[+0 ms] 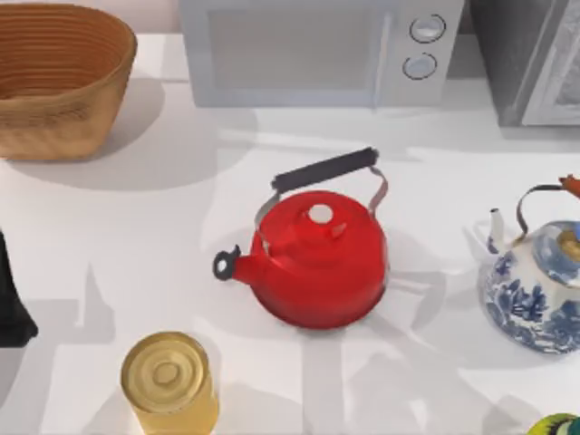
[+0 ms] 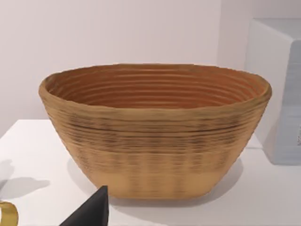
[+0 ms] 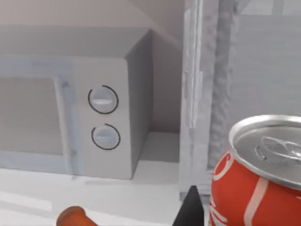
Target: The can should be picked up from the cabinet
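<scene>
Counted in the top view: one basket (image 1: 54,86) upper left, one microwave (image 1: 317,50) top centre, one cabinet (image 1: 530,59) upper right, two kettles, one red (image 1: 317,258) at centre and one blue-and-white (image 1: 535,285) at right, one gold can (image 1: 169,381) lower left. One red-and-white can (image 3: 256,183) stood close in the right wrist view. Finger state of both grippers: cannot tell.

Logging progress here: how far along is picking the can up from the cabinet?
Looks well advanced: the can sits close up in the right wrist view, in front of the cabinet rather than inside it. Whether the right gripper actually clamps it is not visible. The left arm is parked at the table's left edge.

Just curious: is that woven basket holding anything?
Empty. The basket shows only bare ribbed inner walls in the left wrist view; its very bottom is hidden.
</scene>
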